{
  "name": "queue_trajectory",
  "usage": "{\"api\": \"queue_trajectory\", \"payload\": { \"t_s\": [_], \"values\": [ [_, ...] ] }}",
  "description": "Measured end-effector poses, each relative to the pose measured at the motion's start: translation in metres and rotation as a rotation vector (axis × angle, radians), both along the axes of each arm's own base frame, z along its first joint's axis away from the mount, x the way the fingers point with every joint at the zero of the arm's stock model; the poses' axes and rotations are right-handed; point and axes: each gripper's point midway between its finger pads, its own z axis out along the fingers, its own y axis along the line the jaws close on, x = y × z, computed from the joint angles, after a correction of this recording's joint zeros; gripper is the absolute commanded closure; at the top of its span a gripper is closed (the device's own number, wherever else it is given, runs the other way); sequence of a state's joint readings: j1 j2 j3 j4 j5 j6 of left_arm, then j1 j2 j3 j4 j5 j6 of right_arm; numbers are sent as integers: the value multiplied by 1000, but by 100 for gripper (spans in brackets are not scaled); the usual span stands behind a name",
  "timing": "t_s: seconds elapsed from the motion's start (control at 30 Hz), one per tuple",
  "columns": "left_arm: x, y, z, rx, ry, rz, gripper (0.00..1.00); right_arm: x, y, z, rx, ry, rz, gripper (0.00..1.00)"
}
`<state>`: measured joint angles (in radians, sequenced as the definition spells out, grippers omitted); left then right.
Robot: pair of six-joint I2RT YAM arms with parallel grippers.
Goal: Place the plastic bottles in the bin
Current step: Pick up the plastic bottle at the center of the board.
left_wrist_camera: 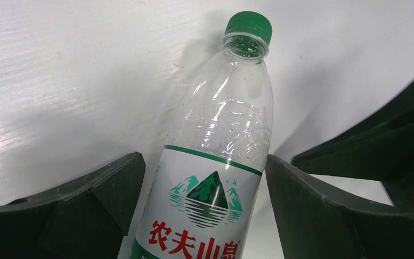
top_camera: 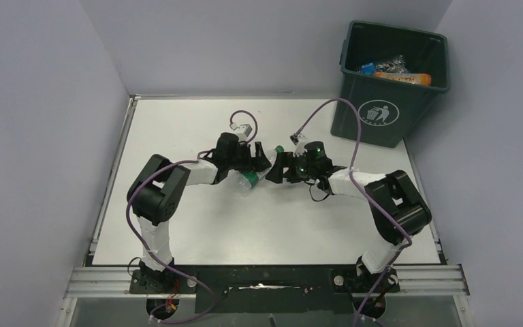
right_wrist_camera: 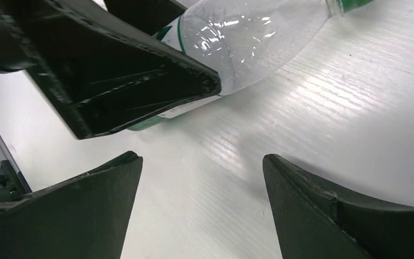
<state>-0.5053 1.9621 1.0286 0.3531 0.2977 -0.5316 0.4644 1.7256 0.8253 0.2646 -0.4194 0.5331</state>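
One clear plastic bottle (top_camera: 248, 180) with a green cap and a white and green label lies on the white table, cap pointing towards the far right. In the left wrist view the bottle (left_wrist_camera: 221, 135) lies between the fingers of my left gripper (left_wrist_camera: 204, 159), which is open, with a narrow gap at the left finger. My left gripper (top_camera: 262, 162) meets my right gripper (top_camera: 277, 167) at mid-table. My right gripper (right_wrist_camera: 202, 159) is open and empty over bare table, just beside the bottle (right_wrist_camera: 248, 38). The dark green bin (top_camera: 381, 116) stands at the far right.
The bin holds several bottles (top_camera: 398, 68), one of them orange. A left gripper finger (right_wrist_camera: 129, 81) fills the upper left of the right wrist view. Grey walls close in the table (top_camera: 279, 225) at the back and the sides.
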Motion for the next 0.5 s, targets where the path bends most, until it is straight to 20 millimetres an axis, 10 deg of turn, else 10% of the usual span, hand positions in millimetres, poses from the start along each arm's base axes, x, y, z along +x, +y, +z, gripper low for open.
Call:
{"api": "queue_trajectory", "payload": {
  "t_s": [0.27,0.5],
  "values": [
    [-5,3,-4,108,-31,28,21,-4,-11,46,9,-94,-37,14],
    [-9,4,-9,215,-52,46,52,-15,-22,65,4,-130,-62,14]
  ]
}}
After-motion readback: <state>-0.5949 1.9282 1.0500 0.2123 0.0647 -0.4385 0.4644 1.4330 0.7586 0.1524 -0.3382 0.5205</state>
